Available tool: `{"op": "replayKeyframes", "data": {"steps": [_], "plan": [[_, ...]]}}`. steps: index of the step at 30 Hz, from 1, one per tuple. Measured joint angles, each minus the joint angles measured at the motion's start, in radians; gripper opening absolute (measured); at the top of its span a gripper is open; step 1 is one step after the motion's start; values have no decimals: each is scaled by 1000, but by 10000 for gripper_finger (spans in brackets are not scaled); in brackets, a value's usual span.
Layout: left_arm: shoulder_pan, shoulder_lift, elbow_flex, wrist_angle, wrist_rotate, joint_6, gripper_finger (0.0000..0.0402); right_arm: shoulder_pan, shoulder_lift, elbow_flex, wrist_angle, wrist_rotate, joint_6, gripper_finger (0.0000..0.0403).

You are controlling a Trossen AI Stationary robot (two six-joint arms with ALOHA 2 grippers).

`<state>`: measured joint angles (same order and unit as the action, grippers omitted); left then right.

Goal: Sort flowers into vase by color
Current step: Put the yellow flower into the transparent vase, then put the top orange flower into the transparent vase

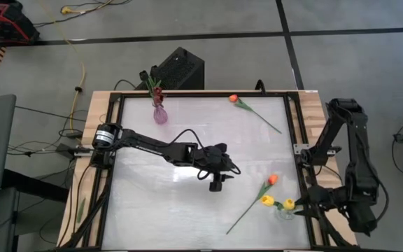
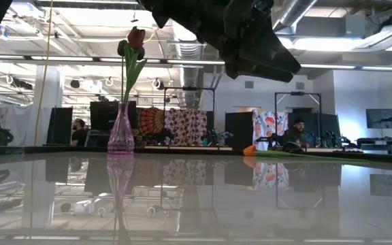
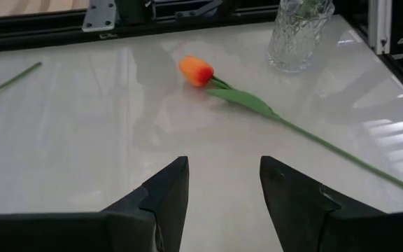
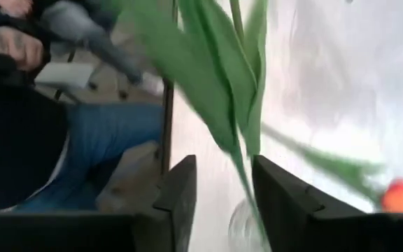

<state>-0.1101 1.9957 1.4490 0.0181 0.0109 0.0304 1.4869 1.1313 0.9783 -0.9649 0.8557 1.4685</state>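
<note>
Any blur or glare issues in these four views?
Right wrist view: stems and background smeared by blur. Low view: the glossy table mirrors the purple vase. High view: a bright glare patch beside the left arm. Left wrist view: sharp, with soft reflections.

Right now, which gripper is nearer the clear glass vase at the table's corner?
Right. The right gripper is directly over the clear vase, its yellow tulip's stem between the fingers. The left gripper hovers mid-table, well short.
</note>
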Motion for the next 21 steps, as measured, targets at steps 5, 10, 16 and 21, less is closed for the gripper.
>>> {"op": "replayKeyframes", "data": {"steps": [5, 10, 16, 21], "plan": [[0, 0, 0, 0, -24, 11, 167, -65, -80, 0, 0, -178, 88, 188], [0, 0, 0, 0, -25, 29, 167, -143, -142, 1, -28, -350, 137, 177], [-9, 0, 0, 0, -13, 29, 167, -234, -183, 1, -156, -436, 202, 148], [-29, 0, 0, 3, 1, 28, 167, -322, -187, 1, -274, -439, 210, 125]]}}
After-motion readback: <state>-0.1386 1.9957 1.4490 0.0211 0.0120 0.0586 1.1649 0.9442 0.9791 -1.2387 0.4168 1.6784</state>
